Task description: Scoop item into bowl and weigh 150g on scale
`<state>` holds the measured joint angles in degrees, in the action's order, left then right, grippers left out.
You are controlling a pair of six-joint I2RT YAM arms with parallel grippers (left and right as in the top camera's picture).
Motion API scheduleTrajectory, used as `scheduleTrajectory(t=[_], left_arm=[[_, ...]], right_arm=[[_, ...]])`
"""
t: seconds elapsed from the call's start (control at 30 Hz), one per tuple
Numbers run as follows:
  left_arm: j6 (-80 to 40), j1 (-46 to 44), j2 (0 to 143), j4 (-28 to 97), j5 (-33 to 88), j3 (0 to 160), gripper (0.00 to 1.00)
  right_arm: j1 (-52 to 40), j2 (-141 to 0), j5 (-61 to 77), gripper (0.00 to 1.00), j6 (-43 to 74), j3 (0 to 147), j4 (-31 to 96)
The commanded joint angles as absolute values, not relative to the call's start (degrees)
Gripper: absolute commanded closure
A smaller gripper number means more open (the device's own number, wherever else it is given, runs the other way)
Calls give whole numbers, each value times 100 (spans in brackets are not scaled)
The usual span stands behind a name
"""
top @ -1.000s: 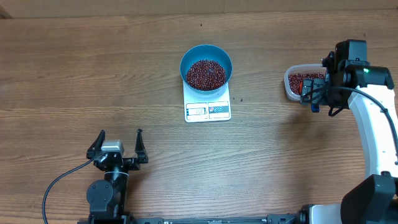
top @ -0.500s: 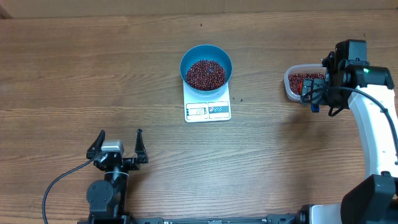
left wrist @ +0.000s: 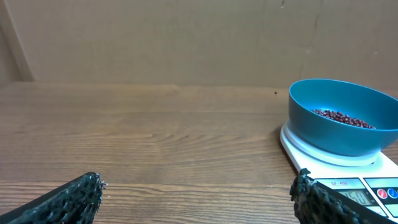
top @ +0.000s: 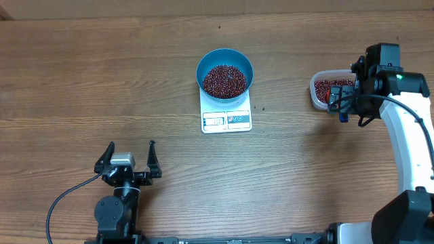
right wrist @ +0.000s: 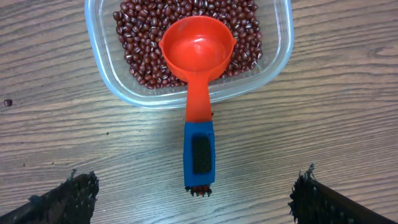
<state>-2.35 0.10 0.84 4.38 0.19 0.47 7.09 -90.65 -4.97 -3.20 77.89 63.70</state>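
Brown wood is all the tabletop [top: 81, 68] shows near me, apart from the left gripper [top: 131, 144]. It hangs well above the table at the near edge, spread wide, with nothing in it. It is well apart from everything else.

A bit farther in lies the white scale [top: 226, 120]. Its little screen faces this way, but the numbers are too small to read.

Off to the right, the right gripper [right wrist: 194, 183] hangs over the end of the scoop [right wrist: 198, 56]. It is spread wide too and holds nothing. The scoop is red with a blue handle [right wrist: 199, 155]. Its cup rests on the beans [right wrist: 137, 43] in the clear tub [right wrist: 273, 68], and the handle sticks out over the rim toward the gripper.

Farthest back, the blue bowl [top: 203, 64] sits on the scale, with a heap of beans inside it.

I think the beans are hard, smooth and tiny. They would roll and slip away if pinched, so they need the scoop. The scoop looks like stiff, light plastic. The best place to hold it looks like the blue handle, on the dark patch. The handle is thin, so the gripper must close a lot. A full cup must stay level or beans will spill. The bowl looks light and slippery, so bumping it could upset the weighing.
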Motion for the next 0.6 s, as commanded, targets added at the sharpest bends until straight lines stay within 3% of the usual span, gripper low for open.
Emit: scheduleTrajectory(t=[0.0,0.57], left_arm=[[-106,30,25,447,-40,27,0],[-104,30,25,445,-40,27,0]], right_arm=[[722,-9002,-545,0,-349,7913,6353],[711,-8523,491,0,-296,7773,4899]])
